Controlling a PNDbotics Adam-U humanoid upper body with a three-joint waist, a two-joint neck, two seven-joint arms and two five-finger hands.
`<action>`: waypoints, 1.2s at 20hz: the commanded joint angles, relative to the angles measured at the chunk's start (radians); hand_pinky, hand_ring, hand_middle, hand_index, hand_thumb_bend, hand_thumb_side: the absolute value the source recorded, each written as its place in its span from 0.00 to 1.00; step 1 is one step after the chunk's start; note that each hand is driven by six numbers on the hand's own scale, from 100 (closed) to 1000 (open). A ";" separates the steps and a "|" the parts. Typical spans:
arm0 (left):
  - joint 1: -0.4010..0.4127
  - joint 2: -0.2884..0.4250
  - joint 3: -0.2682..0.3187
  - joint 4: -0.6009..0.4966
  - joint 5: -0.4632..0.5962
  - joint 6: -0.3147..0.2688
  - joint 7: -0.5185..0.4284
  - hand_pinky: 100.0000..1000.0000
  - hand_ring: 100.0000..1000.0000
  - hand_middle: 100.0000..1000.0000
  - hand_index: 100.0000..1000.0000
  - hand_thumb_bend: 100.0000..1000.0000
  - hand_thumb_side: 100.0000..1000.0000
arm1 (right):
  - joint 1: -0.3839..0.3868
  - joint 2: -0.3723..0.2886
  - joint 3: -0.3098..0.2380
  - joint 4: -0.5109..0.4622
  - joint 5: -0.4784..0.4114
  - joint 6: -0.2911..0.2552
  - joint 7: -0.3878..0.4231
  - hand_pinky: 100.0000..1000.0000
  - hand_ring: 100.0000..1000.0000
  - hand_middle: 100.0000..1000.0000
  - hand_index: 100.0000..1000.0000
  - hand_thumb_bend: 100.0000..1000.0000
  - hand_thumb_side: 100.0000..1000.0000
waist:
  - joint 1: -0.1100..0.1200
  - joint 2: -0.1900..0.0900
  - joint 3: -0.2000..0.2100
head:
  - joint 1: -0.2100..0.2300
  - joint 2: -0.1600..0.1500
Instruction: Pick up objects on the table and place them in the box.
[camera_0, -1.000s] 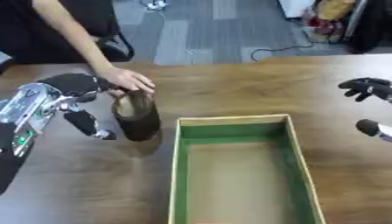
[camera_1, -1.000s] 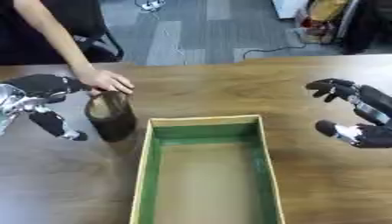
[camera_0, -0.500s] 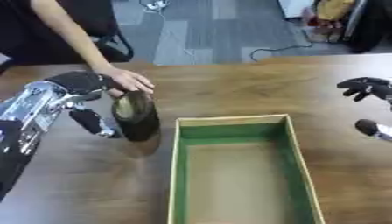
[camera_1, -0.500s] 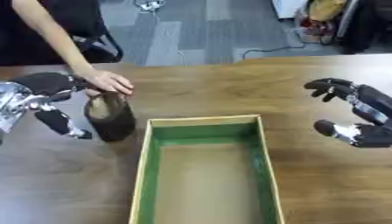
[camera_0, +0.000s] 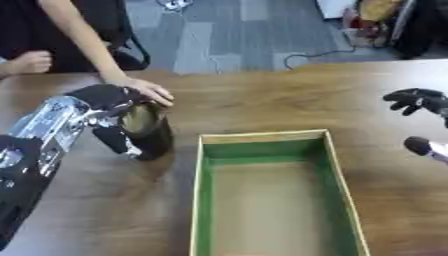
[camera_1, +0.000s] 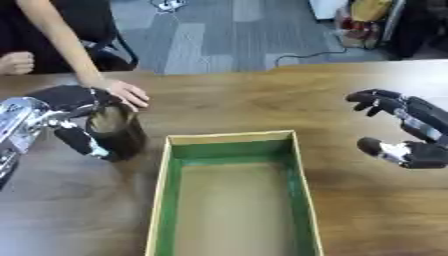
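A dark cylindrical can (camera_0: 149, 132) with a pale top stands upright on the wooden table, left of the box. My left hand (camera_0: 103, 100) is curled round it, fingers over its far side and thumb (camera_0: 114, 141) on its near side. A person's bare hand (camera_0: 149, 91) rests on the can's far rim. The open box (camera_0: 269, 190) with green inner walls lies at the centre and holds nothing. My right hand (camera_1: 404, 131) hovers open at the right edge, holding nothing.
The wooden table (camera_0: 262, 100) ends at its far edge near the top, with grey floor, cables and a chair behind. A person's second hand (camera_0: 31, 61), a closed fist, rests at the far left.
My left hand has closed further round the can. The person's hand stays on the can's top. The right hand has barely moved.
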 joint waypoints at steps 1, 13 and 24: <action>0.001 0.001 0.002 0.016 0.008 0.001 0.012 0.00 0.03 0.79 0.87 0.63 0.49 | -0.015 -0.014 -0.008 -0.009 -0.007 0.000 0.001 0.68 0.79 0.87 0.97 0.47 0.98 | -0.006 -0.009 -0.002 | 0.006 -0.015; 0.021 0.035 -0.030 -0.019 0.114 -0.011 0.007 0.00 0.01 0.70 0.79 0.66 0.48 | -0.005 -0.015 -0.013 -0.005 -0.003 0.002 -0.001 0.68 0.79 0.87 0.97 0.47 0.98 | -0.004 -0.013 0.006 | -0.002 0.001; 0.034 0.077 -0.058 -0.167 0.151 -0.001 -0.013 0.00 0.02 0.72 0.79 0.63 0.50 | 0.000 -0.013 -0.014 -0.001 -0.006 0.005 0.000 0.68 0.79 0.87 0.97 0.44 0.98 | -0.001 -0.029 0.017 | -0.008 0.002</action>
